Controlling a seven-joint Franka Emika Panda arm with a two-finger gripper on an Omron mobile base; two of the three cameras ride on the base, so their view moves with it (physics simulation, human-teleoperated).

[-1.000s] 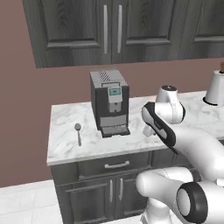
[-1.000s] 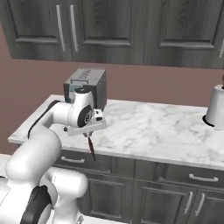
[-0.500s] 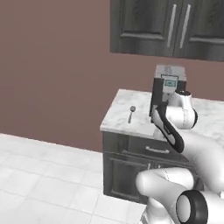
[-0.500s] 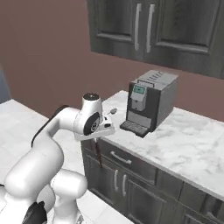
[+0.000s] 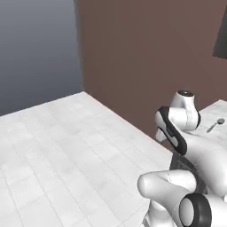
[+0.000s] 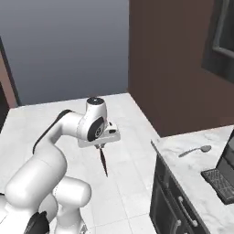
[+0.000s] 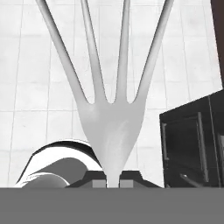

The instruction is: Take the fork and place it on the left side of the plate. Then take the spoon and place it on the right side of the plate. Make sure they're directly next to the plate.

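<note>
Since the earlier frames the base has swung away from the coffee machine, so both base views now face tiled floor and a brown wall. Your gripper (image 6: 100,145) is clamped almost fully closed on the fork (image 6: 104,162), dark handle hanging down; the pale, smooth tines (image 7: 107,65) fan out ahead of the hand. You are in the fork-carry step. Next, locate the plate and lower the fork directly against its left side. Note the grey spoon (image 6: 194,150) lying on the marbled counter (image 6: 192,171).
</note>
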